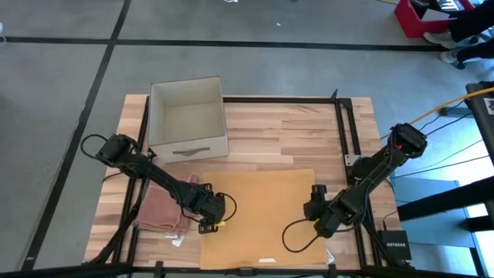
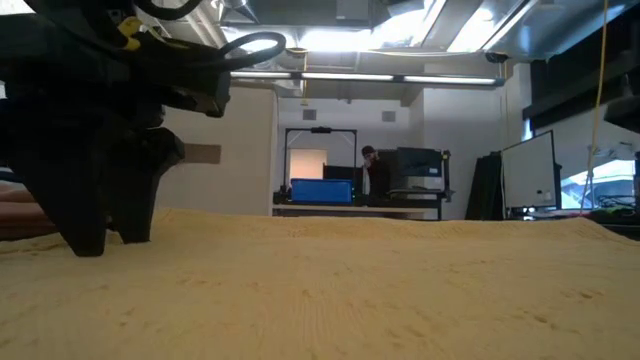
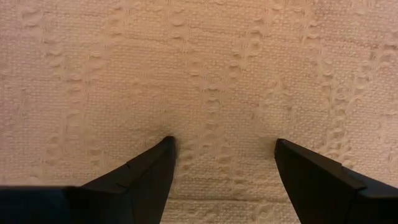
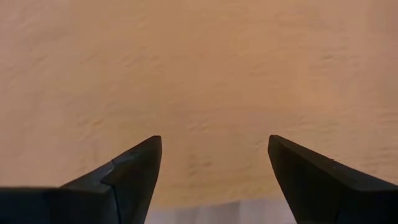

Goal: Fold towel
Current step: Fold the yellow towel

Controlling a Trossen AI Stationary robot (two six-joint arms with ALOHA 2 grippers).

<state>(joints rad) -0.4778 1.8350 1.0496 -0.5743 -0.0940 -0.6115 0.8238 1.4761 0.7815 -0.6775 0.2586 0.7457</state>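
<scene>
A: What lay nearest the camera?

B: The tan towel (image 2: 330,290) itself. In the low view its woven surface filled the whole foreground, spread flat. Just behind that, on the picture's left, the left gripper (image 2: 100,235) stood with its dark fingers pointing down onto the cloth.

A: Where was the towel on the table?

B: From above, the towel (image 1: 262,216) lay flat on the near half of the wooden table (image 1: 309,131), between the two arms, reaching to the table's front edge. A white open box (image 1: 187,117) sat behind it, and a pink folded cloth (image 1: 158,208) lay off its left side.

A: And the claws against it?

B: The left gripper (image 1: 214,215) was at the towel's left edge. Its wrist view showed the fingers (image 3: 146,177) spread wide, tips down against the weave of the towel (image 3: 211,74), with cloth lying flat between them and nothing pinched. The right gripper (image 1: 318,207) was at the towel's right edge. Its fingers (image 4: 134,168) were likewise spread, with the towel (image 4: 205,81) filling the view past them and a pale strip at its border between the tips. Whether those tips touched the cloth, I could not tell.

A: Anything beyond the table?

B: A person (image 2: 371,172) stood far back by a desk with a blue bin (image 2: 322,190).
</scene>
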